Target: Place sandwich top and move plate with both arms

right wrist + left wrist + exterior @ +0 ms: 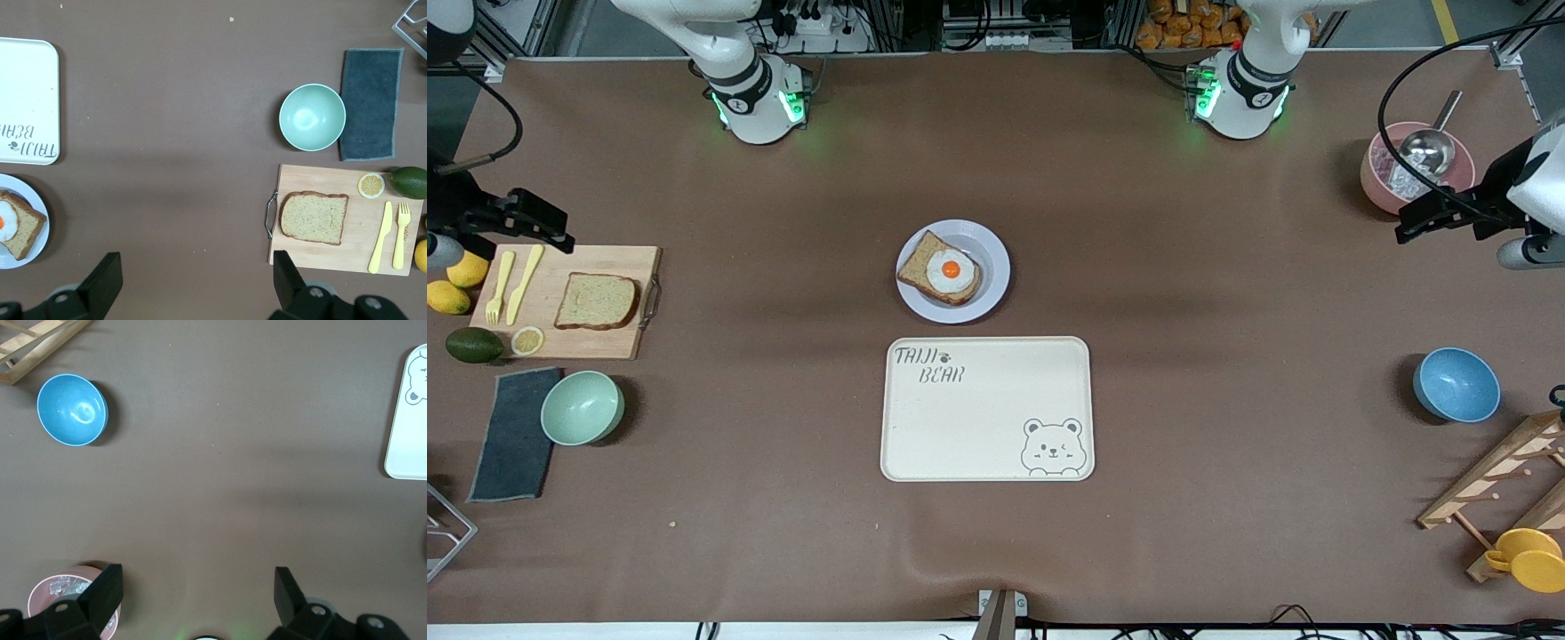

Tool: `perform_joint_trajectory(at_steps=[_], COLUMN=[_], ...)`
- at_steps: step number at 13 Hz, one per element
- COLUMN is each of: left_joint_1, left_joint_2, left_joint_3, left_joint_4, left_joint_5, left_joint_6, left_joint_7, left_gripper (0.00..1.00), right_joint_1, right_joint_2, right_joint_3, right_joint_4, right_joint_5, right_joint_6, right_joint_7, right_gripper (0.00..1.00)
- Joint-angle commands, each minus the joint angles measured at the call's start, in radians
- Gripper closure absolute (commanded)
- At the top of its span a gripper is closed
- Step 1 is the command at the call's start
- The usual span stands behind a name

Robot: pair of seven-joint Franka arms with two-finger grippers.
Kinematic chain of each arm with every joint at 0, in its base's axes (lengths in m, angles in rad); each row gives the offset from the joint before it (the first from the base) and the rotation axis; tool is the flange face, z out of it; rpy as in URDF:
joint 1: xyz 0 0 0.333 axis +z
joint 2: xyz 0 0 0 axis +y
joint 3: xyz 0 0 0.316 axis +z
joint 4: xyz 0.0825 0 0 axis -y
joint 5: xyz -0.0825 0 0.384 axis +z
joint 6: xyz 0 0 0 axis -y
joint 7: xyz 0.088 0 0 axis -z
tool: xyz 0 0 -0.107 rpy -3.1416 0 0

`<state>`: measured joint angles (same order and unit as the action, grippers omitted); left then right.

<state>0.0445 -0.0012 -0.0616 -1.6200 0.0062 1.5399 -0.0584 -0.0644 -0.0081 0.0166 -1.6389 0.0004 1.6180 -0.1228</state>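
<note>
Judging bread (597, 300) at frame left soft and light, we pinch its crust edges; both hands (193, 593) (193, 277) hang spread, empty.

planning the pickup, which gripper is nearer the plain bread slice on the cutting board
Right. The right gripper hangs open beside the board holding the sandwich top; the left gripper hangs open at the table's left-arm end.
</note>
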Motion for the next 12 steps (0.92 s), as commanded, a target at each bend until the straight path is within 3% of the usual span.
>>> perform_joint_trajectory(at_steps=[1,6,10,12], left_joint_1=[0.008,0.006,0.002,0.000], left_joint_2=[-0.002,0.009,0.012,0.010], left_joint_3=[-0.006,-0.014,-0.014,-0.014], left_joint_4=[0.014,0.012,0.014,0.014], left_joint_5=[-0.017,-0.012,-0.015,-0.014], left_joint_6=[-0.018,-0.034,-0.034,-0.034], left_joint_7=[-0.014,-0.012,-0.015,-0.015], left_gripper=[0.00,0.00,0.00,0.00], right_joint_1=[-0.026,-0.045,-0.092,-0.094], right_joint_2=[0.022,0.062,0.083,0.085], right_joint_3=[0.008,0.005,-0.001,-0.047], right_joint_4=[0.016,-0.010,-0.119,-0.189], right_joint_5=[-0.017,-0.020,-0.039,-0.040], right_joint_6=[-0.003,0.009,0.165,0.244], right_joint_7=[-0.004,-0.004,-0.064,-0.086], right_gripper=[0.00,0.00,0.00,0.00])
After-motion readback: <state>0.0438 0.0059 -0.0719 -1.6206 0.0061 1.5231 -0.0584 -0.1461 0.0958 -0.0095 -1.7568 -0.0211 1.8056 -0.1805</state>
